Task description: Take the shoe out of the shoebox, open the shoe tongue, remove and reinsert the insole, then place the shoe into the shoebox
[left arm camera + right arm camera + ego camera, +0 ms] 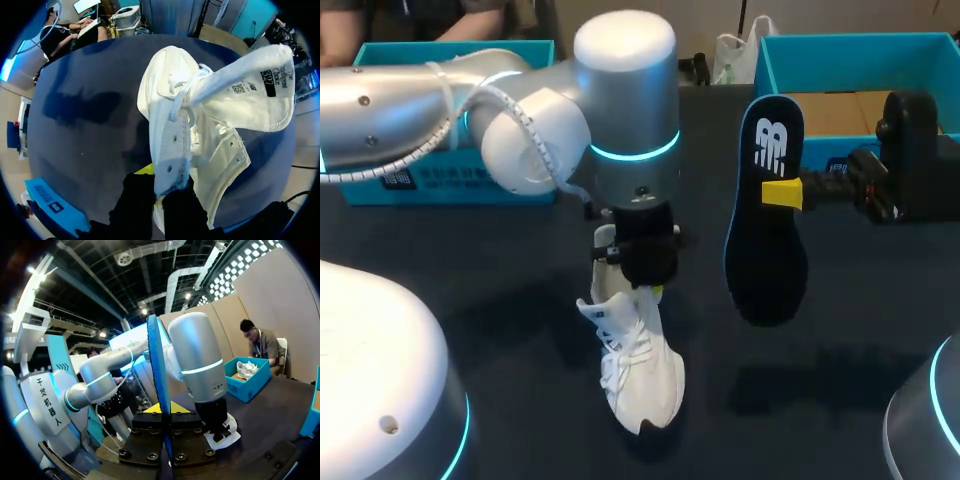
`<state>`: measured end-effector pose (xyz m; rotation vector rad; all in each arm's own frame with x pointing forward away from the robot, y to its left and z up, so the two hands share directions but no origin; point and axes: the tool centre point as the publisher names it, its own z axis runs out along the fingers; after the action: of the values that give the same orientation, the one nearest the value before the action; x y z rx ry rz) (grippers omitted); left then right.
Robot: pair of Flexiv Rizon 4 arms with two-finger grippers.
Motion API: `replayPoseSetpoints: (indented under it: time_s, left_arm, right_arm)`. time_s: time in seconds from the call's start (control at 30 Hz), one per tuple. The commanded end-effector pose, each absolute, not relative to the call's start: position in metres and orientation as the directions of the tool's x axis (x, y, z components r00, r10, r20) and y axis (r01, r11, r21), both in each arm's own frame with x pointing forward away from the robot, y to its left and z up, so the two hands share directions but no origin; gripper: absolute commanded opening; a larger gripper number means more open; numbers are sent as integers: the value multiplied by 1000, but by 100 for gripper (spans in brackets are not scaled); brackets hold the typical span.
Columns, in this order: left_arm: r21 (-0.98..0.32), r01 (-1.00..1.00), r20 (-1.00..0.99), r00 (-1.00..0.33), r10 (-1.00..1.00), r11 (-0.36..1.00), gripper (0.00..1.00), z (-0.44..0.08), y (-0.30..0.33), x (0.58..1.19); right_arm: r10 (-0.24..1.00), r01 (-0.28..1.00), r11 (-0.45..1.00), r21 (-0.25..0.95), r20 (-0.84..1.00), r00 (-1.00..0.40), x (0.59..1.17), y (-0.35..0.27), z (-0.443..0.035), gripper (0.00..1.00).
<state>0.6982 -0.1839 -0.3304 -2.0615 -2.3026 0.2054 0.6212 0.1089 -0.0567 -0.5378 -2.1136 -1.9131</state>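
Note:
In the head view the white shoe (638,365) stands sole-down on the dark table (500,300), its heel end under my left gripper (642,278). The left wrist view shows that gripper (161,192) shut on the eyelet edge of the shoe (200,150), whose tongue (250,85) is folded out and open. My right gripper (782,193) is shut on the black insole (766,230), held upright in the air to the right of the shoe. In the right wrist view the insole (156,375) appears edge-on between the yellow tips of the gripper (162,409), with the shoe (227,434) beyond it.
A teal shoebox (860,60) stands at the back right behind the right gripper, its cardboard floor showing. A second teal box (450,185) is at the back left behind my left arm (620,100). Robot bases fill the near corners.

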Motion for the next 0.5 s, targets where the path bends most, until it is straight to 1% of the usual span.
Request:
replayPoseSetpoints:
  time_s: [0.03, 0.2, 0.27, 0.5]
  left_arm:
    - [-117, 990, -63, -86, 994, 78, 0, -337, -186, 696]
    - [-126, 989, -44, -82, 996, 76, 0, -346, -192, 696]
    - [-148, 986, -36, -79, 996, 73, 0, -352, -194, 696]
    - [-152, 986, -7, -71, 997, 69, 0, -375, -202, 699]
  right_arm:
    - [112, 424, 76, 902, 415, -903, 620, 110, -57, 0]
    - [112, 424, 76, 902, 415, -903, 620, 110, -57, 0]
    - [112, 424, 76, 902, 415, -903, 620, 110, -57, 0]
    - [112, 424, 76, 902, 415, -903, 620, 110, -57, 0]
